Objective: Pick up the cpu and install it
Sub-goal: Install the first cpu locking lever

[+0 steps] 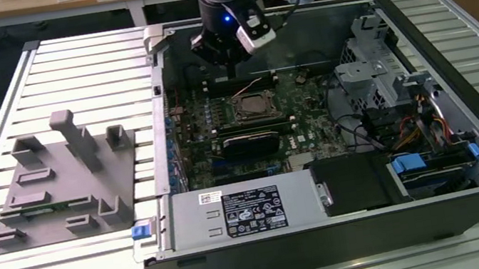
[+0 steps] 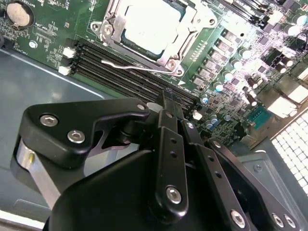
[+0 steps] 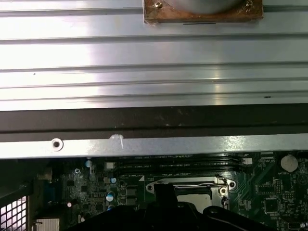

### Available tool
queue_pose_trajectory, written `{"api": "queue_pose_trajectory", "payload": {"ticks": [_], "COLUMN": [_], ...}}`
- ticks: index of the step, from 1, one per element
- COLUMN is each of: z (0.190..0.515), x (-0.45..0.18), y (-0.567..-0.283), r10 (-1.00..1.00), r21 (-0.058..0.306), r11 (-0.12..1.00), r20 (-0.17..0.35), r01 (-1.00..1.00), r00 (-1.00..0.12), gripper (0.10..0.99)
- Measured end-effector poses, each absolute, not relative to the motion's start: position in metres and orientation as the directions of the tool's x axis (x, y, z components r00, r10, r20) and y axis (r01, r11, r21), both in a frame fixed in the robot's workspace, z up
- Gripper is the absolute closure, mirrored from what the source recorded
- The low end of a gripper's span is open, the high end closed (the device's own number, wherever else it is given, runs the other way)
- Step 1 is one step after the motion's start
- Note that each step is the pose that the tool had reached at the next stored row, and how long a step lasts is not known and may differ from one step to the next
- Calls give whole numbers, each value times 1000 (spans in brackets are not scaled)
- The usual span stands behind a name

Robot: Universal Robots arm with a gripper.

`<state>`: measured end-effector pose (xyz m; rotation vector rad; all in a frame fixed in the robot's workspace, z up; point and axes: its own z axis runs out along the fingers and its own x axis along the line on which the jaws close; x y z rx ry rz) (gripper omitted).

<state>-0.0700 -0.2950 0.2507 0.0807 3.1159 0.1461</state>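
While the gripper hangs with fingers together, empty, just beside the socket frame, the cpu sits inside that frame, its square top pale, silvery and flat.

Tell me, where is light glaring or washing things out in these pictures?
In the second wrist view, the cpu top is bleached nearly white. In the first wrist view, bright bands glare off the ribbed metal table. In the exterior view, lighting is even, the case interior darker.
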Motion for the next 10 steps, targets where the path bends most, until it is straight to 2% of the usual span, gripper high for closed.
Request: {"api": "queue_pose_trajectory", "payload": {"ticks": [10], "z": [249], "x": [-67], "y": [-295], "r10": [53], "r21": [94], "r11": [994], "r20": [-19], "r01": [51], "r00": [-998], "gripper": [969]}}
